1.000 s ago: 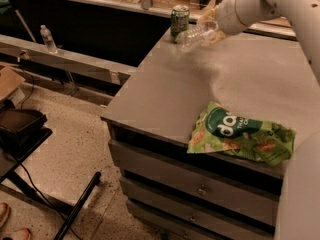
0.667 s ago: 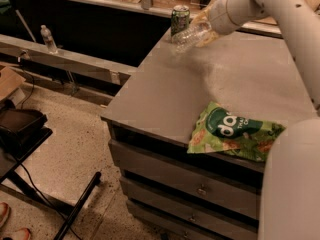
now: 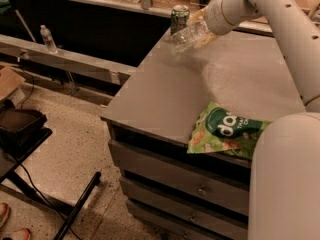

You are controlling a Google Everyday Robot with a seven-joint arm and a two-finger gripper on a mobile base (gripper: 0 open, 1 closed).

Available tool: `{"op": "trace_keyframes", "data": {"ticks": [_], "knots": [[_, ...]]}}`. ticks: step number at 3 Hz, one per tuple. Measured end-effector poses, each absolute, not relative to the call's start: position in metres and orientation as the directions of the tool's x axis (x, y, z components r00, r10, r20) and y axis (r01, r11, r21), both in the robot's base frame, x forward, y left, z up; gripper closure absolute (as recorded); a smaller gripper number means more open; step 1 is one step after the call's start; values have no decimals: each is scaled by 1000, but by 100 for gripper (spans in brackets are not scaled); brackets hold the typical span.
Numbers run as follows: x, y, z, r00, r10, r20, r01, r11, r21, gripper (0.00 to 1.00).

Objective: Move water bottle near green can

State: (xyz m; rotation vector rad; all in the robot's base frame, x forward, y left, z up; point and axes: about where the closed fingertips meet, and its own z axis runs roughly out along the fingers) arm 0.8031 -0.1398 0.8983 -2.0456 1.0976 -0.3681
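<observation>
The clear ribbed water bottle [image 3: 188, 36] is tilted, almost lying, at the far edge of the grey counter [image 3: 165, 89]. My gripper [image 3: 202, 30] is at its right end, at the tip of the white arm coming in from the upper right. The green can [image 3: 179, 17] stands upright just behind and left of the bottle, a short gap away or touching; I cannot tell which.
A green snack bag [image 3: 225, 131] lies at the counter's front right, overhanging the edge above the drawers [image 3: 180, 179]. A small upright bottle [image 3: 48, 38] stands on a far ledge at left. A black stand [image 3: 20, 134] and floor lie left of the counter.
The arm and water bottle have shifted slightly left toward the green can. The bag and can have not moved.
</observation>
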Motion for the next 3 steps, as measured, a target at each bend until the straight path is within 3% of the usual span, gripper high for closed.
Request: {"op": "trace_keyframes", "data": {"ticks": [1, 3], "knots": [[804, -137, 895, 590, -801, -103, -583, -334, -741, 0], [802, -140, 904, 586, -800, -128, -590, -313, -745, 0]]}}
